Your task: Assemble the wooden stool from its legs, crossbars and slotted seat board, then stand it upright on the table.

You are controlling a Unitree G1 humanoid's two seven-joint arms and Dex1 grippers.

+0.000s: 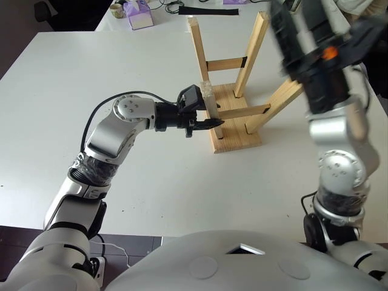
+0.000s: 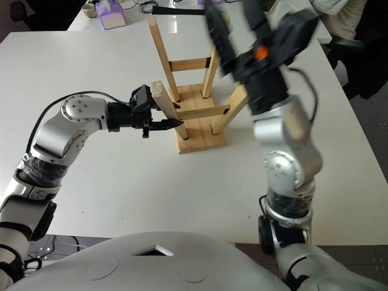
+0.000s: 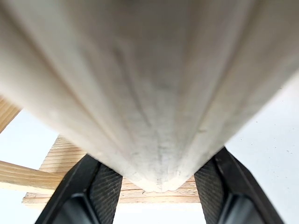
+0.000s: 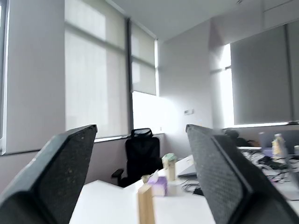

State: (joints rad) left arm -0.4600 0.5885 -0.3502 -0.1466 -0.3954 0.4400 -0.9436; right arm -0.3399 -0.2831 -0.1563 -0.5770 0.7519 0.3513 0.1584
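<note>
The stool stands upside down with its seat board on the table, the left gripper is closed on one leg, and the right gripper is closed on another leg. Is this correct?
No. The right gripper is open and holds nothing, as the right wrist view shows. The rest holds: the seat board lies on the table and the left gripper is closed on one leg.

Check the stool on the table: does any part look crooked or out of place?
Yes. The front right leg leans far outward from the seat board, while the back legs stand nearly upright.
</note>
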